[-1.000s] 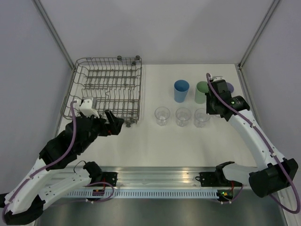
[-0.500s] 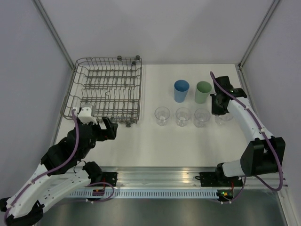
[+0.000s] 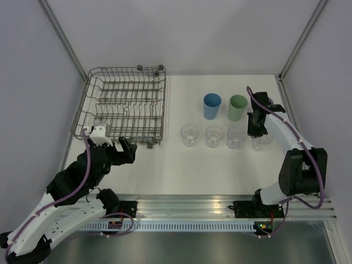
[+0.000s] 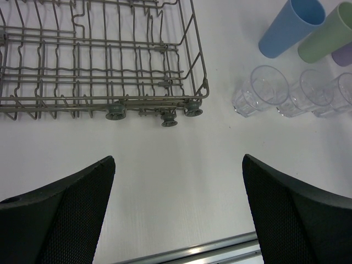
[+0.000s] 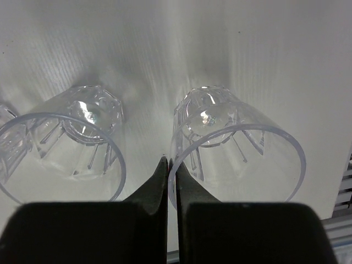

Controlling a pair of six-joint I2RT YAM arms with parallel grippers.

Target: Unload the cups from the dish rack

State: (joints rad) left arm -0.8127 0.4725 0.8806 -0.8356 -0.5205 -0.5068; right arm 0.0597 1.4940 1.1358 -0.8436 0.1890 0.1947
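The grey wire dish rack (image 3: 88, 104) stands at the back left with no cups in it; it also shows in the left wrist view (image 4: 199, 60). A blue cup (image 3: 212, 106) and a green cup (image 3: 237, 107) stand upright; a lilac cup (image 4: 344, 54) shows in the left wrist view. Three clear cups (image 3: 190, 135) (image 3: 214, 136) (image 3: 236, 137) stand in a row. My right gripper (image 3: 257, 131) (image 5: 169, 164) is shut on the left rim of a fourth clear cup (image 5: 236, 148) at the row's right end. My left gripper (image 3: 127, 152) (image 4: 179, 165) is open and empty, just in front of the rack.
The neighbouring clear cup (image 5: 66, 154) stands very close to the left of the held one. A metal rail (image 3: 187, 206) runs along the table's near edge. Frame posts (image 3: 65, 41) rise at the back corners.
My right gripper has come down from beside the green cup to the right end of the clear row with the fourth clear cup. My left arm has drawn back from the rack's front corner.
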